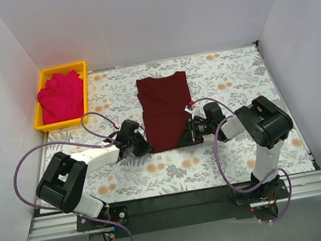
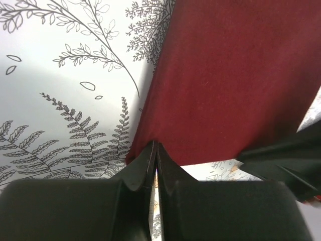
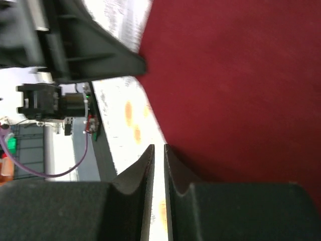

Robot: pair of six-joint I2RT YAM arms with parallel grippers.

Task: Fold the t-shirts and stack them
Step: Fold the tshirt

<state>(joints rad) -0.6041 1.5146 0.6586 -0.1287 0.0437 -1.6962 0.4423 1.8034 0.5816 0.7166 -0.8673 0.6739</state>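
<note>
Two t-shirts are in view. The maroon t-shirt lies flat as a long folded strip at the middle of the floral table, collar end away from the arms. The pinkish-red t-shirt sits crumpled in the yellow bin at the far left corner. The left gripper rests at the strip's near left corner, fingers pressed together. The right gripper sits at the near right corner, all but closed. Whether either has cloth pinched cannot be told.
</note>
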